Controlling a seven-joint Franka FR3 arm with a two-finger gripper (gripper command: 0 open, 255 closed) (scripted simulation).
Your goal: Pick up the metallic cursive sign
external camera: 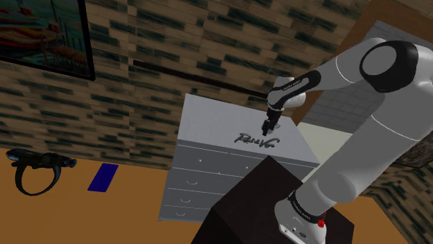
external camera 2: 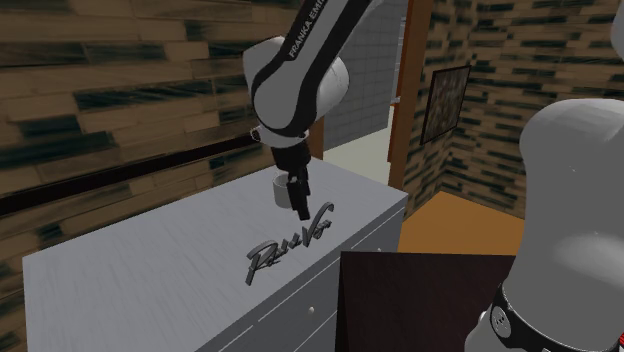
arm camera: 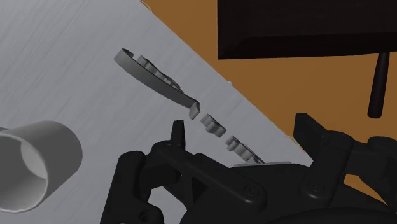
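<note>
A grey cursive sign (external camera: 255, 141) (external camera 2: 290, 240) (arm camera: 167, 83) lies flat on the grey dresser top (external camera: 208, 121) (external camera 2: 150, 270), near its front edge. My black gripper (external camera: 266, 128) (external camera 2: 301, 208) (arm camera: 242, 127) points down over the end of the sign nearest the stand, almost at the surface. Its fingers (arm camera: 178, 132) stand apart, open, with the last letters of the sign between them and untouched. The arm comes down from above the dresser.
A short grey cup (external camera 2: 283, 190) (arm camera: 35, 162) stands just behind the gripper. The dark stand (external camera: 257, 201) (external camera 2: 430, 300) is a little apart from the dresser front. On the orange floor lie a blue mat (external camera: 103, 177) and a black ring-shaped object (external camera: 35, 170). A brick wall rises behind.
</note>
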